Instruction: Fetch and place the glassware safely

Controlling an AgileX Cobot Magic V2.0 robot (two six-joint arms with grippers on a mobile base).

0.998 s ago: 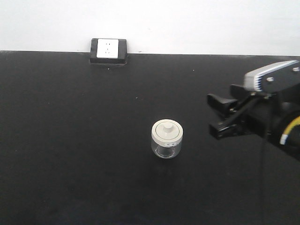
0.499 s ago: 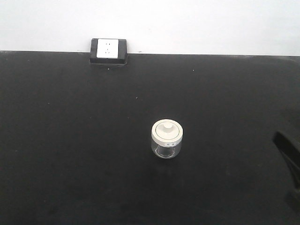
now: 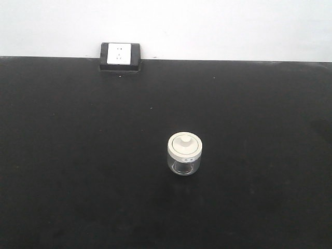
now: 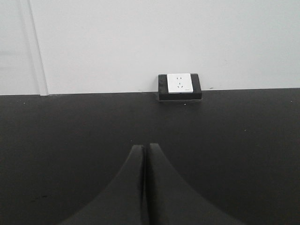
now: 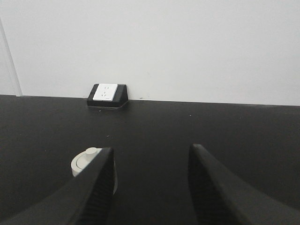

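Observation:
The glass jar (image 3: 184, 154) with its white knobbed lid stands upright in the middle of the black table (image 3: 78, 155). Neither arm shows in the front view. In the right wrist view my right gripper (image 5: 152, 161) is open and empty; the jar (image 5: 84, 163) sits beyond it, partly hidden behind the left finger (image 5: 96, 187), outside the gap. In the left wrist view my left gripper (image 4: 144, 149) is shut and empty above bare table, and the jar is out of that view.
A black socket box with a white face (image 3: 120, 56) sits at the table's back edge against the white wall; it also shows in the left wrist view (image 4: 180, 86) and in the right wrist view (image 5: 107, 95).
My right arm, open-jawed to the right of the jar a second ago, has drawn back to the right and left the front view. The jar has not moved.

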